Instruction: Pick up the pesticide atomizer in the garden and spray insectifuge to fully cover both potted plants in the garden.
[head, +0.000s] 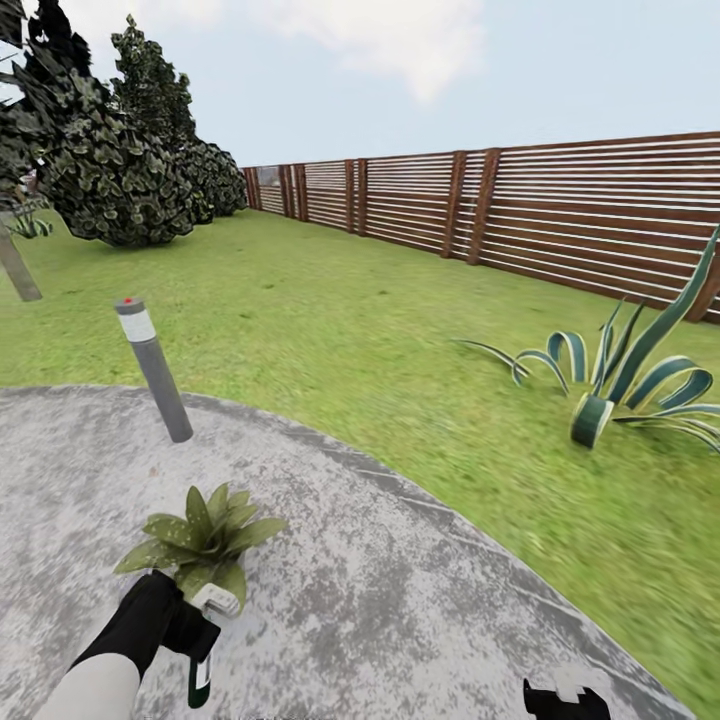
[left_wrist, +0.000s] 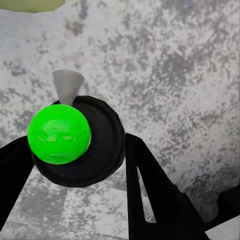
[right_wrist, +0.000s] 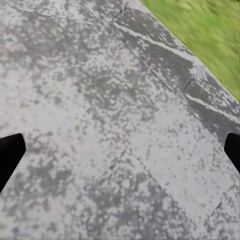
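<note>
Spanning the foreground, the round grey stone patio (head: 400, 580) meets green lawn (head: 350, 320) backed by a brown slatted fence (head: 560, 215). A striped agave (head: 620, 385) stands on the grass; a grey bollard lamp (head: 155, 368) sits at the patio edge. One potted plant (head: 205, 540) rests on the stone. Left gripper (left_wrist: 82, 165) is clamped around the pesticide atomizer (left_wrist: 75, 142), just beside the plant. Right gripper (right_wrist: 120, 150) hangs with jaws spread wide.
</note>
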